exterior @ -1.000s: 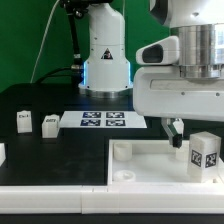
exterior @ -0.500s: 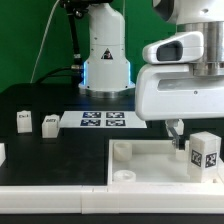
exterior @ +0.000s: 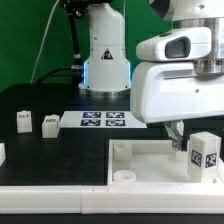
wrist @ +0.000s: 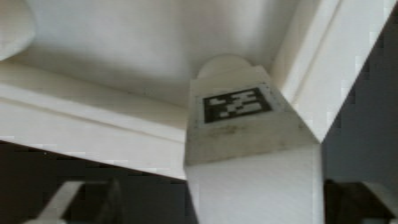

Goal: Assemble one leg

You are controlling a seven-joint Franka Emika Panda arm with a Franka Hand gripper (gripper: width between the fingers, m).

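Note:
A leg (exterior: 205,153), a small white block with a square tag, stands upright near the corner of the large white tray-like piece (exterior: 150,165) on the exterior view's right. My gripper (exterior: 181,137) hangs over it, with one dark finger (exterior: 178,133) just left of the leg. In the wrist view the leg (wrist: 240,130) runs between my gripper's (wrist: 222,203) two fingers. A dark gap shows between one finger (wrist: 80,200) and the leg. The jaws stand open around the leg.
Two more legs (exterior: 24,120) (exterior: 50,124) stand on the black table at the exterior view's left, and part of another shows at the left edge (exterior: 2,152). The marker board (exterior: 102,120) lies behind the tray. The arm's base (exterior: 105,60) stands at the back. Round corner sockets (exterior: 123,150) (exterior: 125,175) sit on the tray.
My hand and wrist have turned above the tray. The leg on the tray has stayed in place.

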